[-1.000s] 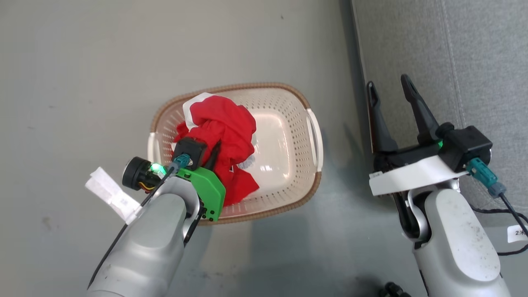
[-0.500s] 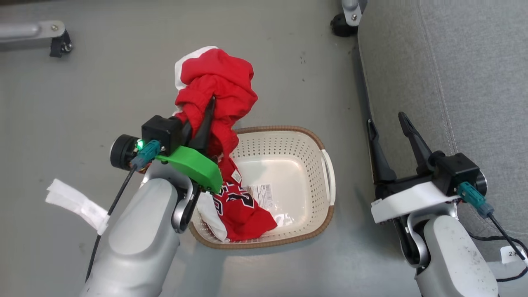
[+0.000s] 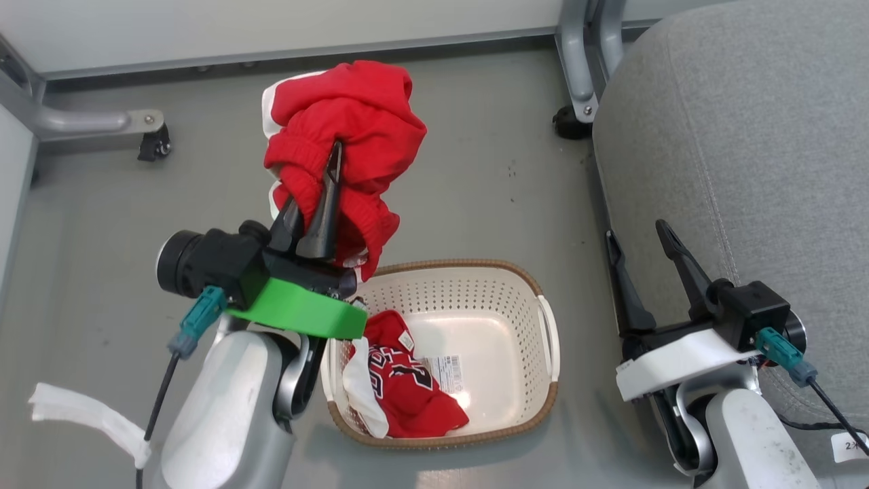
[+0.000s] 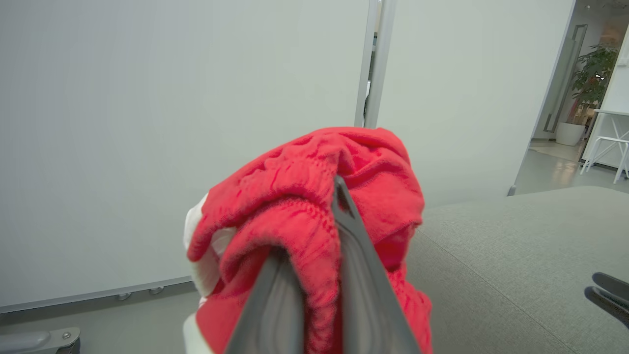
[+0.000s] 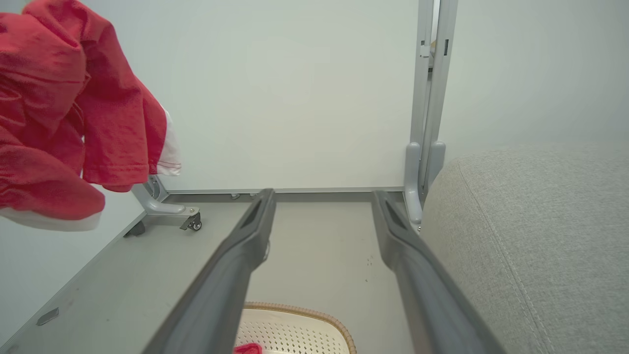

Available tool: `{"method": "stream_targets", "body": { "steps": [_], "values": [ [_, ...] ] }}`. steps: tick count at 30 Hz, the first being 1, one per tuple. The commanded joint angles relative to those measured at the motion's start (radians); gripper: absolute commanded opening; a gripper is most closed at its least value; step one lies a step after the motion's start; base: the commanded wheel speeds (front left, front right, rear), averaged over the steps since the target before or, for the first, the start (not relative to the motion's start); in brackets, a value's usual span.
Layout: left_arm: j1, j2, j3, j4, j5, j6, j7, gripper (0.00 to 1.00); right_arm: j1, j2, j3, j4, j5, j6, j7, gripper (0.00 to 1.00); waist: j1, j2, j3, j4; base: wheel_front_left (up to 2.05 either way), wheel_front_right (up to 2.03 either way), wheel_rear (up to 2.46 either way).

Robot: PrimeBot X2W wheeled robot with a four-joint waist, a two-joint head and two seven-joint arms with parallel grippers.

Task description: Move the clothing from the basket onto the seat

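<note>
My left gripper is shut on a bunched red garment with white trim, held up in the air above and behind the basket. In the left wrist view the same garment wraps over my left gripper and hides one fingertip. A red jersey with white-edged black lettering lies inside the cream basket, at its left. My right gripper stands open and empty beside the grey seat, right of the basket. The right wrist view shows the right gripper open, the hanging garment and the seat.
Pale partition panels stand behind, on grey metal feet with castors. The basket sits on a grey floor, close to the seat's left edge. A white tag hangs from my left arm's cable.
My left gripper has lifted the red garment up out of the basket, leaving the jersey inside. The camera has tilted up. The right gripper has stayed open.
</note>
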Motion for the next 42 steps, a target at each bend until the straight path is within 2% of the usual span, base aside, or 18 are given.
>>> {"method": "stream_targets", "body": {
  "steps": [1,8,19,42],
  "values": [
    [0.029,0.001,0.009,-0.022,0.009,-0.005,-0.001,0.00,0.018,-0.003,-0.002,-0.011,-0.002,0.000,0.007,1.00,0.0001,0.0000,-0.035,0.006,0.00,0.00,0.00],
    [0.122,-0.011,0.019,-0.134,0.041,-0.014,-0.001,0.00,0.075,-0.003,0.002,-0.052,0.003,0.000,0.043,1.00,0.0001,0.0000,-0.090,0.007,0.00,0.00,0.00],
    [0.239,-0.021,0.019,-0.193,0.063,-0.013,-0.001,0.00,0.152,-0.003,0.008,-0.086,0.020,0.000,0.079,1.00,0.0001,0.0000,-0.153,0.004,0.00,0.00,0.00],
    [0.257,-0.028,0.028,-0.230,0.075,-0.025,-0.001,0.00,0.163,-0.003,0.021,-0.115,0.023,0.000,0.097,1.00,0.0001,0.0000,-0.144,0.007,0.00,0.00,0.00]
  ]
}}
